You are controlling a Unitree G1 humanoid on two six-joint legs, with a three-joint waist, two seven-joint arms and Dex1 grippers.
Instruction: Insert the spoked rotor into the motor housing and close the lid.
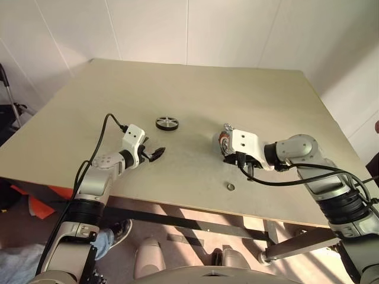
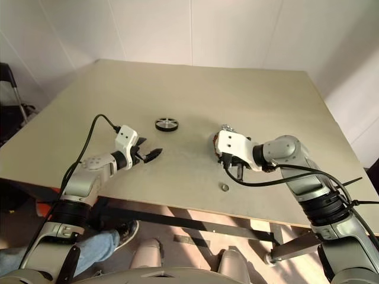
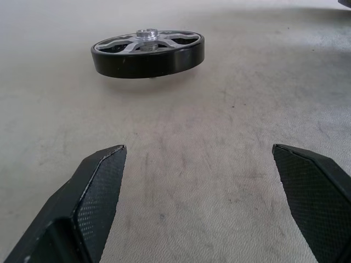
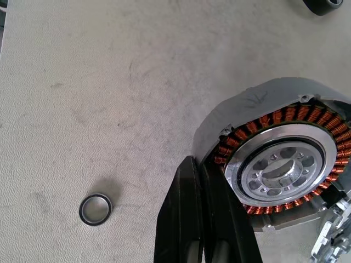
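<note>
Gaping left pincer point(image 3: 200, 186) faces black-rimmed spoked rotor point(image 3: 148, 52); right pincer point(image 4: 205, 219) closed beside copper-wound motor housing point(image 4: 279, 164).

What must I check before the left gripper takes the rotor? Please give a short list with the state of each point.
1. Left gripper open: ok.
2. Rotor ahead of its fingers, flat on the table: ok.
3. Rotor free, nothing touching it: ok.
4. Housing cavity open, windings visible: ok.
5. Right gripper shut on the housing edge: ok.
6. Lid within reach: cannot tell.
</note>
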